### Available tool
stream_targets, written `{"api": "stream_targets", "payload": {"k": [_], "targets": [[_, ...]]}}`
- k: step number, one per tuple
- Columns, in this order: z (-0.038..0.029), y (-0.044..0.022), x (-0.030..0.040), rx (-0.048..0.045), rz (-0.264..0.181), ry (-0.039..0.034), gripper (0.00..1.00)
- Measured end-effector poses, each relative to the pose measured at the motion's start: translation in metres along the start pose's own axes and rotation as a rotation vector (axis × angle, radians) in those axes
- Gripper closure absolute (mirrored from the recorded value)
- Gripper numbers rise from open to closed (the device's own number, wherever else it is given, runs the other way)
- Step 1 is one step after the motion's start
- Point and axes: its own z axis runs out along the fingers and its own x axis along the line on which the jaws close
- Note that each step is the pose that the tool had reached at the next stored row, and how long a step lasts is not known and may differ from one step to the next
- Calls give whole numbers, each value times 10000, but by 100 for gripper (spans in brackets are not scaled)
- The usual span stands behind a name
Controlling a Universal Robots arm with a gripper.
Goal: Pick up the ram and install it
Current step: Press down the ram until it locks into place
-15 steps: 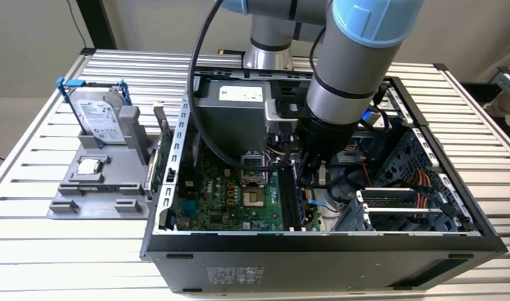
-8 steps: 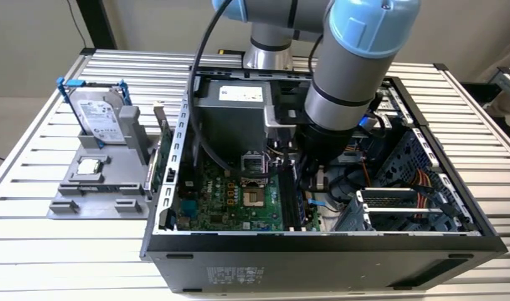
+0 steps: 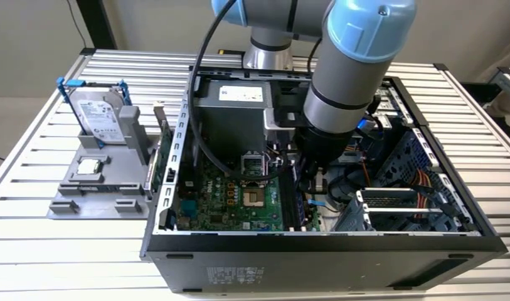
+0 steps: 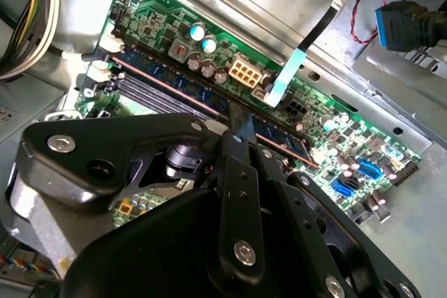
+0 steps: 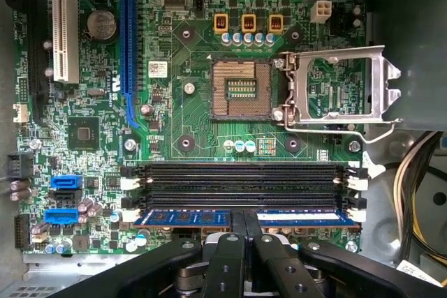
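The arm (image 3: pixel 355 81) reaches steeply down from above into the open case (image 3: pixel 322 238), its grey forearm nearly upright and its black wrist sunk among the cables beside the board (image 3: pixel 229 194). In the first wrist view the hand (image 5: pixel 244 225) points straight at the bank of memory slots (image 5: pixel 241 179), its two black fingers (image 5: pixel 230 249) drawn close together over the middle of the ram (image 5: pixel 188 217). The ram lies lengthwise in the slot nearest the hand, its blue edge showing on both sides of the fingertips, white latches (image 5: pixel 130 215) at its ends. The three slots beyond it are dark and bare. In the second wrist view the fingers (image 4: pixel 241 144) stand clenched on the top edge of the ram (image 4: pixel 174 78), which runs slantwise along the board's edge between a row of capacitors (image 4: pixel 202 47) and the empty slots. Farther up the board sits the open socket (image 5: pixel 241 88) with its metal frame (image 5: pixel 339 88) swung aside. In the exterior view, a grey stand (image 3: pixel 96 182) on the worktop (image 3: pixel 37 157) at the exterior view's left carries a drive (image 3: pixel 100 113) with blue clips and a small square chip (image 3: pixel 90 166).
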Motion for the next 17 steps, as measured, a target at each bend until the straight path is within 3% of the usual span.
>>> {"api": "stream_targets", "payload": {"k": [8, 12, 17], "targets": [[30, -1, 0, 0, 0, -1, 100], [-12, -3, -5, 6, 1, -33, 100], [-206, 1, -2, 0, 0, -6, 100]]}}
